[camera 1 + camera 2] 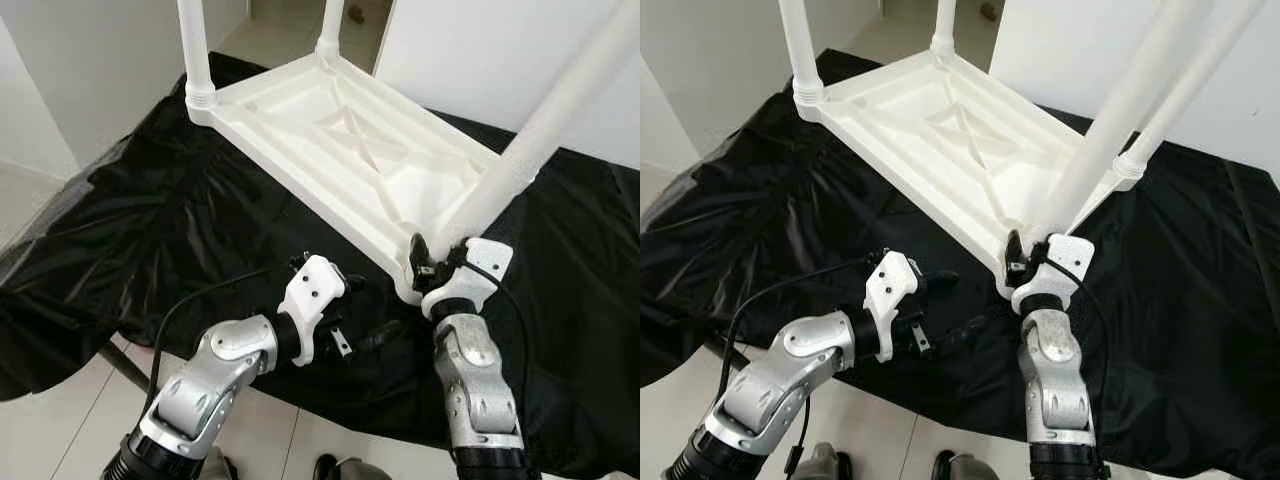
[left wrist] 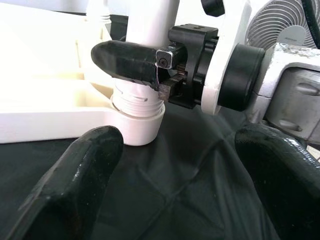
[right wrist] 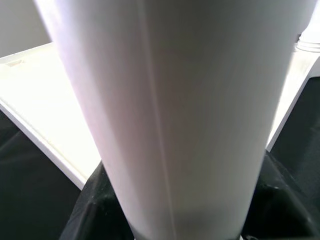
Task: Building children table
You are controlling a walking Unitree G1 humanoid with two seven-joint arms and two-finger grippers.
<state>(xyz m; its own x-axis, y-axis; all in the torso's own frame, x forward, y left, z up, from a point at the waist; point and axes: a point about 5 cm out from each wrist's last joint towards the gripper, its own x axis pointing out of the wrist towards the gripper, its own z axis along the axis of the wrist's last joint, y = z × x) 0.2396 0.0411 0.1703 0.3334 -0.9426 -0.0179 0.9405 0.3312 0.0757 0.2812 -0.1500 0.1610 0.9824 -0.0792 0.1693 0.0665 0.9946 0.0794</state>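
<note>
Table top lies upside down; my right gripper clamps the near leg, left gripper hangs spread.

No text, label, brand, number or sign could be read in any of the views. The white table top, its legs and the black cloth under it carried no markings. The casings of the left gripper and right gripper were likewise unmarked.

A white table leg stands close before the white tabletop.
</note>
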